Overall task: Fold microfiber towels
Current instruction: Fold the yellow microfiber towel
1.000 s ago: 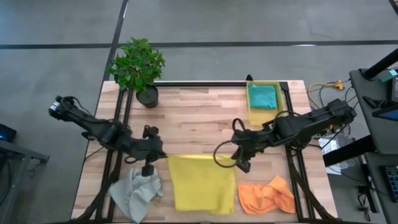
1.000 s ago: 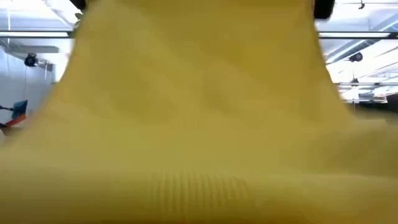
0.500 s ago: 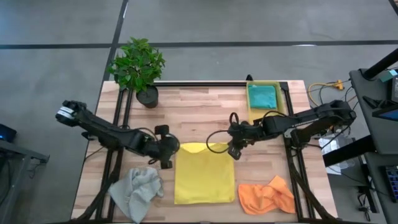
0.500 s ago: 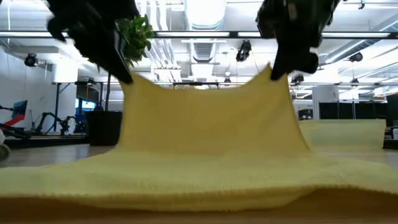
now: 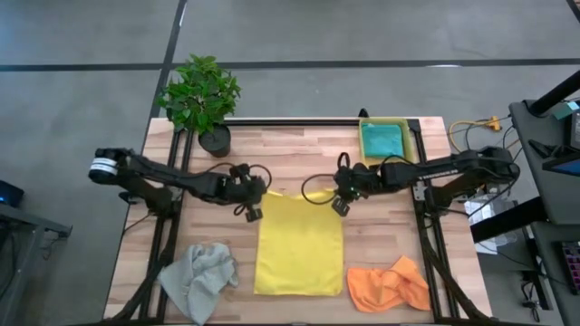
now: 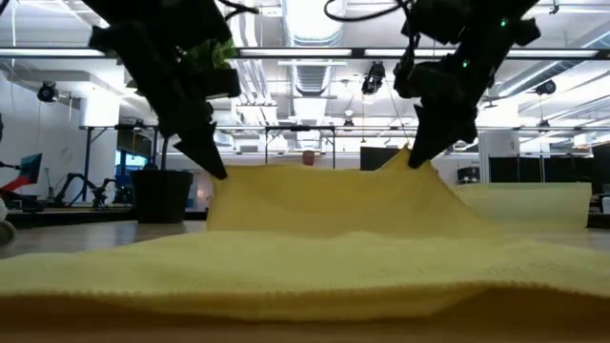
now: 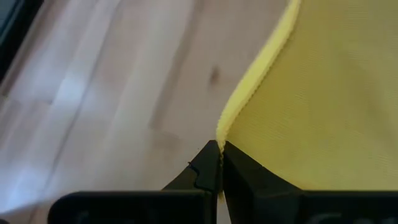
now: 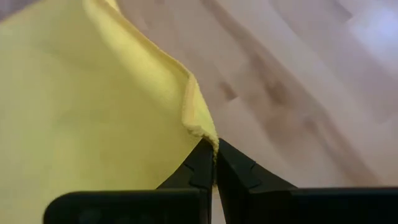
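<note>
Just then my left gripper (image 5: 255, 212) was pinched tight on one far corner of the yellow towel (image 5: 300, 244), and my right gripper (image 5: 338, 205) was clamped on the other far corner. Seen from above, the towel lay near the middle of the wooden table (image 5: 290, 154), its near part flat on the wood and its far edge stretched between my two grippers. From table height, that far edge (image 6: 315, 181) sat slightly raised, sagging a little between the two held corners, while the near hem lay flat close to the camera. My left wrist camera showed my fingers (image 7: 211, 171) closed together with the towel's stitched edge (image 7: 255, 81) coming out of them; my right wrist camera showed the same, with my fingertips (image 8: 208, 168) meeting on a crumpled corner of the cloth (image 8: 93, 112).

The grey towel (image 5: 199, 279) lay bunched at the table's near left corner, well apart from me. The orange towel (image 5: 388, 284) lay crumpled at the near right, just beside the yellow one. The teal towel (image 5: 381, 139) rested folded inside the yellow bin (image 5: 367, 165) at the far right edge. A potted plant (image 5: 201, 98) stood at the far left corner.
</note>
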Controlling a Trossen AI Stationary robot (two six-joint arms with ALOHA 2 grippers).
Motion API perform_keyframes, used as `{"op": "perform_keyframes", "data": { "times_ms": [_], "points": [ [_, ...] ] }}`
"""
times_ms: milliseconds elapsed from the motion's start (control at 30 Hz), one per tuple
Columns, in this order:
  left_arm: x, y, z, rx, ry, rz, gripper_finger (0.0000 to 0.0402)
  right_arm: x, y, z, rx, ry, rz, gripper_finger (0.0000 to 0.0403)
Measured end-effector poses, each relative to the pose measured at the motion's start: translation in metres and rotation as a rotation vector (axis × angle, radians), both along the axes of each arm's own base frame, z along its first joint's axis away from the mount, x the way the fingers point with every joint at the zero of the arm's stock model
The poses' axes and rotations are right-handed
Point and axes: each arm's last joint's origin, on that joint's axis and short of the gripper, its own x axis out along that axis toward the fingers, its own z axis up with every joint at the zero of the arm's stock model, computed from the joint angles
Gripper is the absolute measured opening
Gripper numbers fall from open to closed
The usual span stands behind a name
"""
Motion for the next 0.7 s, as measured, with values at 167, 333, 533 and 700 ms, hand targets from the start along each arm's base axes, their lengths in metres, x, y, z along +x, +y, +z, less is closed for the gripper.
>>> {"op": "perform_keyframes", "data": {
  "times_ms": [167, 333, 533, 700],
  "points": [
    [0.008, 0.019, -0.008, 0.020, 0.004, 0.025, 0.0000, -0.003, -0.023, -0.008, -0.040, -0.018, -0.026, 0.0008],
    [0.014, 0.037, -0.019, 0.032, 0.022, 0.060, 0.0000, -0.008, -0.046, -0.012, -0.069, -0.013, -0.077, 0.0008],
    [0.015, 0.055, -0.027, 0.048, 0.044, 0.119, 0.0000, -0.013, -0.068, -0.012, -0.054, -0.026, -0.130, 0.0008],
    [0.012, 0.067, -0.025, 0.088, 0.040, 0.187, 0.0000, -0.011, -0.072, -0.010, -0.044, -0.068, -0.102, 0.0009]
  ]
}}
